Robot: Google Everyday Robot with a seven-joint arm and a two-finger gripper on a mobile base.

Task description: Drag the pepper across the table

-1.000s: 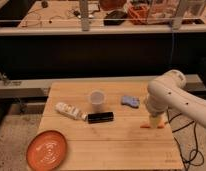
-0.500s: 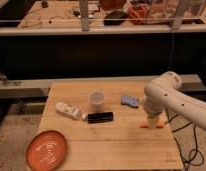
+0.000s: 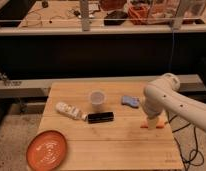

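Observation:
The pepper [image 3: 146,125] is a small orange thing on the wooden table [image 3: 116,145], near its right edge. Only its two ends show, because my gripper [image 3: 152,121] is over it, pointing straight down from the white arm [image 3: 163,95]. The arm comes in from the right. Whether the gripper touches or encloses the pepper, or is clear of it, I cannot tell.
A blue object [image 3: 129,101] lies just left of the arm. A white cup [image 3: 97,98] stands mid-table, with a black oblong object [image 3: 100,117] in front of it and a white bottle [image 3: 69,111] lying to its left. An orange plate [image 3: 46,149] sits at the front left corner.
The arm and gripper have shifted slightly to the left, with the pepper staying under the gripper. The other objects have not moved.

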